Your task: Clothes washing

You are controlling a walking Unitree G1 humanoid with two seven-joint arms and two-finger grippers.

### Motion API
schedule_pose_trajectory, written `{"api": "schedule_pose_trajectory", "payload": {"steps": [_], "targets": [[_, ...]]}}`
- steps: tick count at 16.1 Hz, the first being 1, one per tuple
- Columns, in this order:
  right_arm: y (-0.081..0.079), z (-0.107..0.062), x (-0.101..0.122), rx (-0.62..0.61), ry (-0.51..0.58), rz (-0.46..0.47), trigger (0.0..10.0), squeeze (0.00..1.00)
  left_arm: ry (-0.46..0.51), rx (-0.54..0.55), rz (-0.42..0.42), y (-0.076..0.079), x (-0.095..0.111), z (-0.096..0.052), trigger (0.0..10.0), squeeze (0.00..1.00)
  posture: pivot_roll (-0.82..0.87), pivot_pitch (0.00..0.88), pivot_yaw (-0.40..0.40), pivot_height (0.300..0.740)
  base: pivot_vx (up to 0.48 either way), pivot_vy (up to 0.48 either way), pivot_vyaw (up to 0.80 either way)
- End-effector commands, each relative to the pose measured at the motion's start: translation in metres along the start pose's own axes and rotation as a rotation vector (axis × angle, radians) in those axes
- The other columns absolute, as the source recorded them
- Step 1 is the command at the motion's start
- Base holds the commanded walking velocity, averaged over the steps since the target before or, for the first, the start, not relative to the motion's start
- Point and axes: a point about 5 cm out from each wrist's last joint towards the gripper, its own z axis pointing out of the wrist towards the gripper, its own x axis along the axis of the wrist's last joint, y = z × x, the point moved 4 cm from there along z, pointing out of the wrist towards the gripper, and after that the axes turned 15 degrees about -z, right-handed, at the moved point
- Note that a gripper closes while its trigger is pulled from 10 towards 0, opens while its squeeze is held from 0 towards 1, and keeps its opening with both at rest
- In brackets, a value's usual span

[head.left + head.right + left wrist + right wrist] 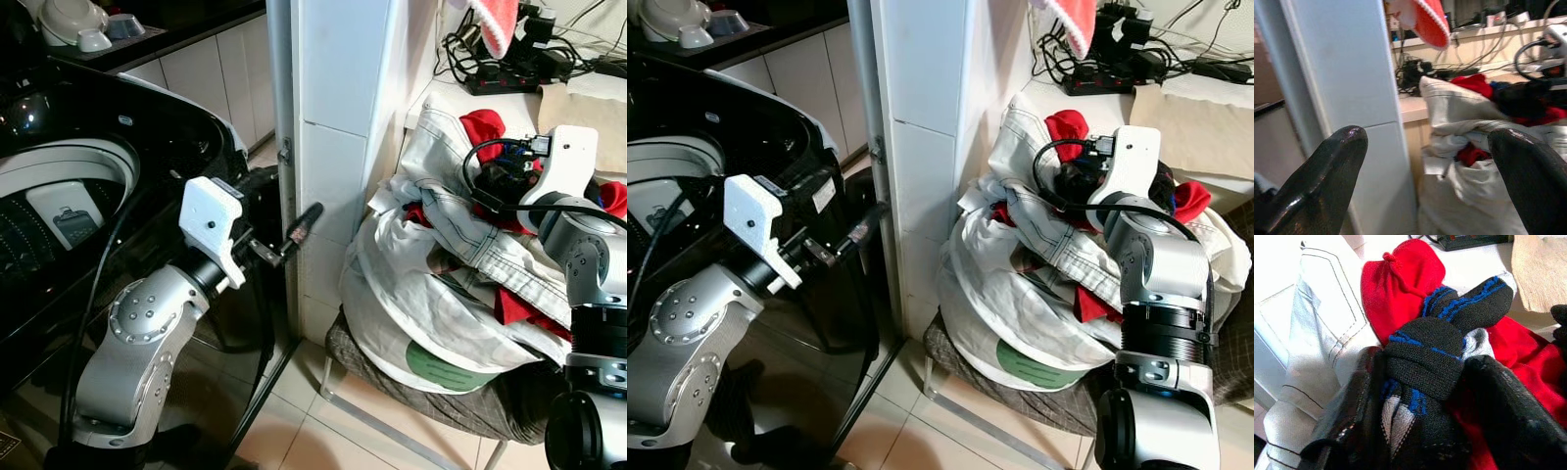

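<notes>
A heap of laundry lies on a low stool: white denim garments, red clothes and a black sock with blue stripes. My right gripper is down in the top of the heap, shut on that sock, with a finger on either side of it. The black top-loading washing machine stands at the left with its lid up and its drum showing. My left gripper hovers between the machine and the tiled pillar, open and holding nothing; its fingers point toward the heap.
A white tiled pillar stands between the machine and the stool. Behind the heap, a counter holds a power strip with tangled cables, and a red cloth hangs above it. Bowls sit on the dark counter at the back left.
</notes>
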Motion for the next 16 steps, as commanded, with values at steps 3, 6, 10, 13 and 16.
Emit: {"api": "schedule_pose_trajectory", "payload": {"steps": [3, 6, 10, 13, 16], "targets": [[0.012, -0.004, 0.005, -0.03, 0.015, 0.025, 0.0, 0.0, -0.015, -0.161, -0.113, 0.021, -0.006, 0.0, 10.0, 0.0, -0.03, 0.0, -0.025, 0.74, 0.0, 0.0, 0.0], [0.011, -0.006, 0.009, -0.025, 0.033, 0.028, 0.0, 0.0, 0.015, -0.125, -0.095, 0.012, 0.001, 0.007, 10.0, 0.0, -0.03, 0.0, -0.02, 0.74, 0.0, 0.0, 0.0], [0.012, -0.008, 0.012, -0.029, 0.042, 0.029, 0.0, 0.0, 0.034, -0.122, -0.096, 0.011, 0.008, 0.007, 10.0, 0.0, -0.03, 0.0, -0.02, 0.74, 0.0, 0.0, 0.0], [0.018, -0.015, 0.022, -0.057, 0.076, 0.011, 0.0, 0.0, 0.039, -0.099, -0.092, 0.008, 0.01, 0.007, 10.0, 0.0, -0.03, 0.0, -0.019, 0.74, 0.0, 0.0, 0.0], [0.025, -0.021, 0.036, -0.09, 0.121, -0.023, 0.0, 0.0, 0.112, 0.022, -0.102, -0.012, 0.02, 0.01, 10.0, 0.0, -0.04, 0.0, -0.015, 0.74, 0.0, 0.0, 0.0]]}}
